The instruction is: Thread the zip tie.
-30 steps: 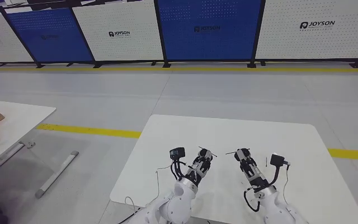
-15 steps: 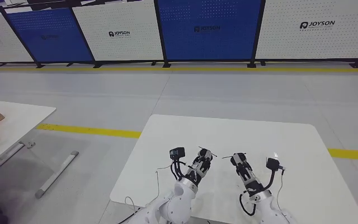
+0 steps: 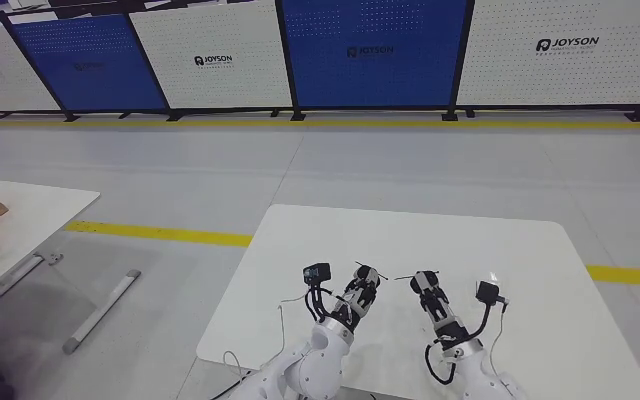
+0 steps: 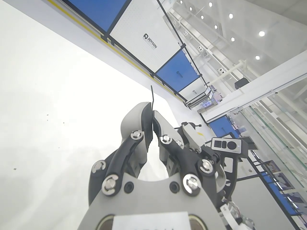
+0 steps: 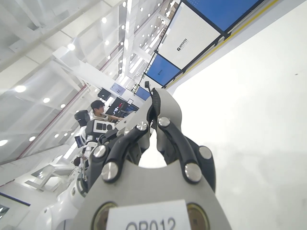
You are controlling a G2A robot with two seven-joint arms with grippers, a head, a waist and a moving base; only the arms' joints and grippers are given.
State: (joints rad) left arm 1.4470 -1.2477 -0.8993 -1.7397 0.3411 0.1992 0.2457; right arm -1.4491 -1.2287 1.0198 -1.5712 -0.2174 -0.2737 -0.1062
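Over the white rectangular table, lower centre of the top view, the left gripper and right gripper each clenched its own thin black plastic zip tie. Misaligned, a flimsy tail could miss the head.

Over table, left gripper just left of right gripper

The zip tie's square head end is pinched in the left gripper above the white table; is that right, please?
Not quite: the square head end is pinched in the right gripper above the white table, as the right wrist view shows; the left gripper pinches a zip tie of its own.
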